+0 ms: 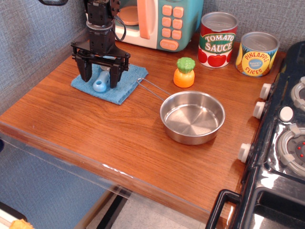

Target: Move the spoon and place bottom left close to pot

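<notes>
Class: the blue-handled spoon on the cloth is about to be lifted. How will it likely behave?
The spoon looks small and plastic-handled, so probably light and stiff. Its chunky handle should grip easily between the open gripper fingers. Its round bowl may tilt it; the cloth could drag.

Blue cloth (125,85), toy microwave (157,19), two cans — tomato sauce (217,40), pineapple slices (257,54)

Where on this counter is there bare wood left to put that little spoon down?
The widest bare patch runs along the counter's front edge, left of and in front of the pot. A narrower gap lies between the blue cloth and the pot's body. The back is crowded: toy microwave, tomato sauce can, pineapple can, toy pineapple.
</notes>
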You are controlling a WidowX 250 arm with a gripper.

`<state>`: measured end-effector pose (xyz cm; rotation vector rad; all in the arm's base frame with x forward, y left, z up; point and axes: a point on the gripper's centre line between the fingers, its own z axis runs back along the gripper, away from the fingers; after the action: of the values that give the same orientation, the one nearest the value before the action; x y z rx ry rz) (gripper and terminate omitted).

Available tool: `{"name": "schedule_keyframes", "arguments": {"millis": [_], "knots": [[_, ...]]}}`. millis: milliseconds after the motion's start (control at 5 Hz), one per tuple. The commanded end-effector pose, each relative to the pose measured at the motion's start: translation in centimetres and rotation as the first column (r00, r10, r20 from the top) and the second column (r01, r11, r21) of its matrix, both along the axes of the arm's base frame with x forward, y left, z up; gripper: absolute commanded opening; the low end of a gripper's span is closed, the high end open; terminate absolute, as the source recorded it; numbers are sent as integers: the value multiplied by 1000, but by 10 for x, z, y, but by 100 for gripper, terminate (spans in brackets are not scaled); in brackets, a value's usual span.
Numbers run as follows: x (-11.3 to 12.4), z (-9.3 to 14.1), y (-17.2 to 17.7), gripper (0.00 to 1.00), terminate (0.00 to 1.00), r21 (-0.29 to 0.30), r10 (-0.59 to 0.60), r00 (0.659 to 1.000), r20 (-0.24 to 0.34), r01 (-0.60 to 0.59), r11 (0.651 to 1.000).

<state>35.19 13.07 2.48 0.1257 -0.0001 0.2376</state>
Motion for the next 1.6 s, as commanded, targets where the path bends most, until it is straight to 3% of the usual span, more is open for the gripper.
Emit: {"name": "schedule_keyframes", "arguments": {"millis": [0, 200, 400, 600, 800, 1000, 1400], "knots": [[1, 15, -3, 0, 0, 20, -23, 999, 34, 22, 1000], [1, 26, -5, 0, 0, 18, -32, 997, 68, 31, 999], [-9, 60, -13, 0, 0, 14, -46, 983, 180, 44, 999], [-38, 72, -35, 0, 0, 7, -87, 972, 217, 88, 996], [-65, 54, -59, 0, 0, -30, -151, 976, 157, 157, 987], [-87, 22, -80, 0, 0, -61, -241, 969, 55, 244, 968], [-100, -10, -101, 0, 0, -100, -332, 942, -40, 327, 940]]}}
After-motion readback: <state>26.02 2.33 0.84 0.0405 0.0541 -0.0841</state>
